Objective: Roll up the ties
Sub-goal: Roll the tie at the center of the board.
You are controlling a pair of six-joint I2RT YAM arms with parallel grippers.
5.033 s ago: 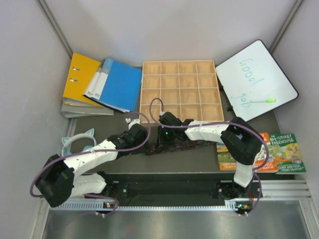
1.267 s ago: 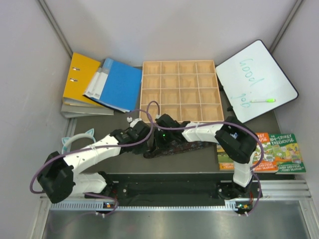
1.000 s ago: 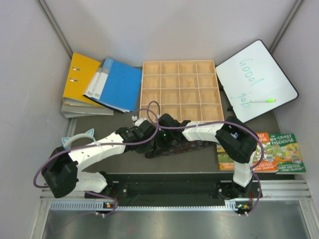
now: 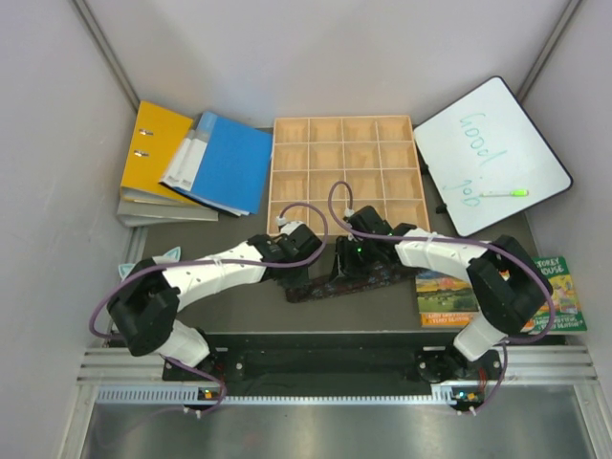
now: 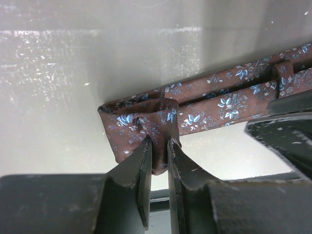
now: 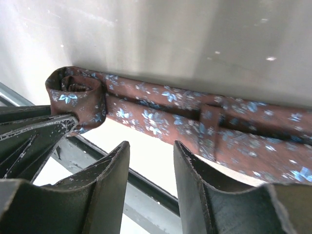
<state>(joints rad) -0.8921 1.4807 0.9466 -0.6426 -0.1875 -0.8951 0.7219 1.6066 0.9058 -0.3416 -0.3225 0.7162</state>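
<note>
One tie (image 4: 359,280), dark brown with small blue flowers, lies stretched along the near part of the table. Its left end is curled into a small roll (image 5: 134,122). My left gripper (image 5: 158,142) is shut on a fold of that roll; in the top view it sits at the tie's left end (image 4: 298,274). In the right wrist view the roll (image 6: 75,95) shows at the left, and the flat length of tie (image 6: 204,119) runs off to the right. My right gripper (image 6: 152,146) hovers over the strip, open, holding nothing.
A wooden compartment tray (image 4: 341,120) stands right behind the tie. Blue folder (image 4: 225,158) and yellow binder (image 4: 153,139) lie at back left. A whiteboard (image 4: 492,143) with a green marker (image 4: 504,192) is at back right. Picture books (image 4: 449,292) lie to the right, and a teal headband (image 4: 169,254) to the left.
My right gripper has opened, let go of the tie and shifted right along it. The left arm has reached further right, now gripping the rolled end.
</note>
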